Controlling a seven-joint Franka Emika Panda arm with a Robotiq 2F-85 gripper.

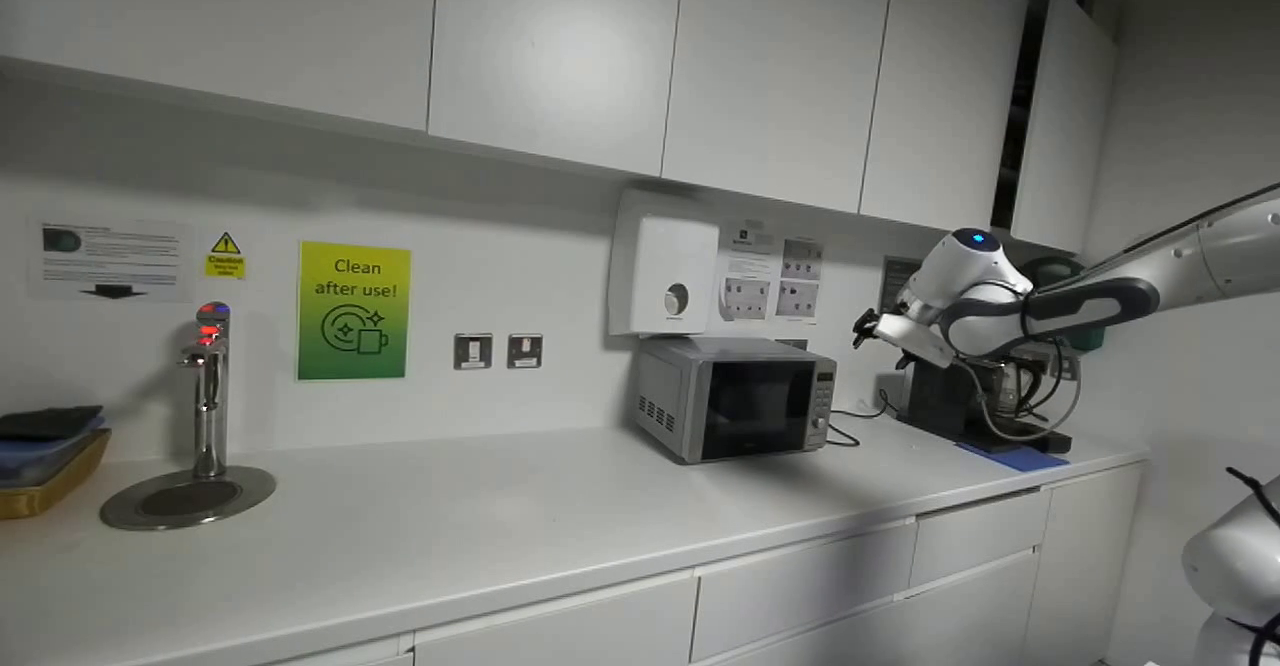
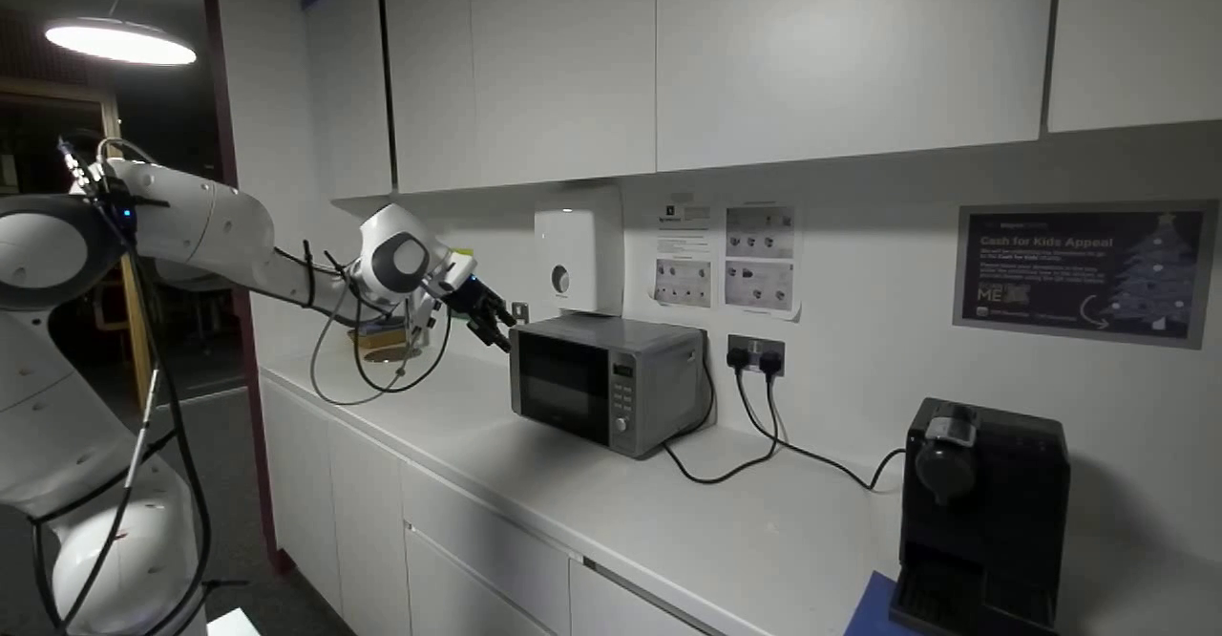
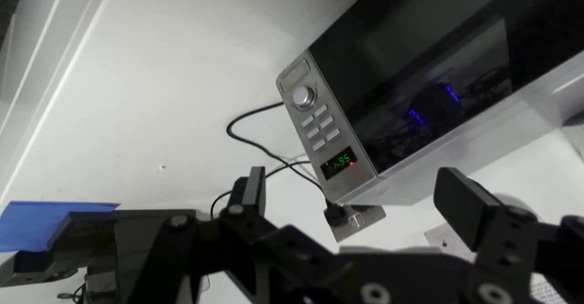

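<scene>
2 fingers (image 3: 458, 206), wide apart, nothing grasped, and there's the microwave (image 3: 410, 85) beyond, clear of them, long axis slanting across the wrist view!

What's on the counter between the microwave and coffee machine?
Past the microwave, black cables, then a blue mat sticking out by the coffee machine; an exterior view shows both.
</scene>
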